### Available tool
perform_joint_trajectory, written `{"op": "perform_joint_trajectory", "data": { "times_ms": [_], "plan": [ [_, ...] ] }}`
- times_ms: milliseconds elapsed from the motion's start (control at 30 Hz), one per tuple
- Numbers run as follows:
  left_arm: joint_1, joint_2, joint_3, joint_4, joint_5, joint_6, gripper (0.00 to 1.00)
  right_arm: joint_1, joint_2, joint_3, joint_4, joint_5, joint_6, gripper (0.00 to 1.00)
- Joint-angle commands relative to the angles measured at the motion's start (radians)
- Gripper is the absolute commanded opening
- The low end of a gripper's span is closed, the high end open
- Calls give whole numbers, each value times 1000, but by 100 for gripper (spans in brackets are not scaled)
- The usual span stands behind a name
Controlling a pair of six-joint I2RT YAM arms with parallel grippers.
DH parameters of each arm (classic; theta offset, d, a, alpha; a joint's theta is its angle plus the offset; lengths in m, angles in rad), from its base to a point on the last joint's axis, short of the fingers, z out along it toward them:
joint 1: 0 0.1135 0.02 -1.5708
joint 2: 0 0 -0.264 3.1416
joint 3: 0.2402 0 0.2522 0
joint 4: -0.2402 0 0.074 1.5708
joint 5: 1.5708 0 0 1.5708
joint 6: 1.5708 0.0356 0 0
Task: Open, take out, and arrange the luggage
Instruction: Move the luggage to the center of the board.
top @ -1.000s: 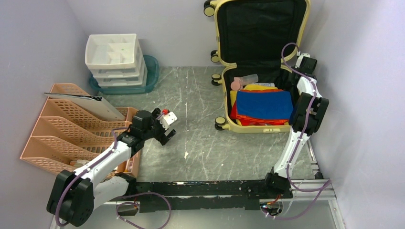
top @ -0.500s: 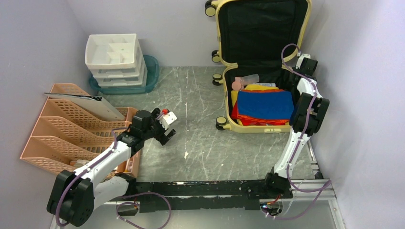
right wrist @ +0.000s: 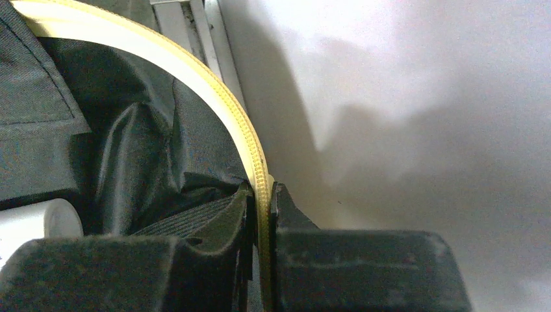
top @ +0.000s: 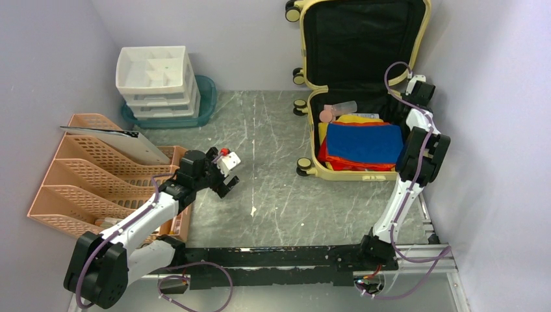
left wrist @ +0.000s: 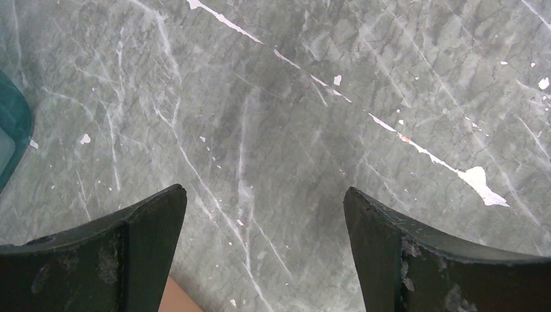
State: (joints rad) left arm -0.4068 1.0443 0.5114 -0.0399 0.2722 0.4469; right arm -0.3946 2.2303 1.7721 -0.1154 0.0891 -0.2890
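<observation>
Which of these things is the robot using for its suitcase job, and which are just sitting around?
For the job:
- yellow suitcase, open
- blue folded cloth and pink-capped bottle inside it
- right gripper, pinching the suitcase's rim
- left gripper, open over the table

Just lying about:
- white drawer unit
- teal tray under it
- orange file rack

Luggage 1, drawer unit 1, tray 1 — rack 1.

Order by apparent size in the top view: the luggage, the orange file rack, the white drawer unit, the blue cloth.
1. luggage, lid open
2. orange file rack
3. white drawer unit
4. blue cloth
</observation>
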Motion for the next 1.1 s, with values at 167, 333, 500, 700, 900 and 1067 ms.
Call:
{"op": "perform_joint_trajectory", "data": {
  "times_ms": [167,333,500,700,900,1067],
  "plan": [
    [7,-6,24,32,17,-18,96,-177,29,-55,201,443,-64,0],
    [8,-3,24,32,18,-18,96,-178,29,-62,222,454,-76,0],
    [8,-6,24,32,17,-18,96,-178,22,-70,247,469,-82,3],
    [8,-3,22,32,18,-16,96,-178,-5,-79,225,434,-59,17],
    [10,-7,22,32,17,-18,96,-164,-93,-158,207,354,-25,56],
    [11,-12,18,32,23,-15,96,-136,-175,-234,194,283,-21,69]
  ]
}}
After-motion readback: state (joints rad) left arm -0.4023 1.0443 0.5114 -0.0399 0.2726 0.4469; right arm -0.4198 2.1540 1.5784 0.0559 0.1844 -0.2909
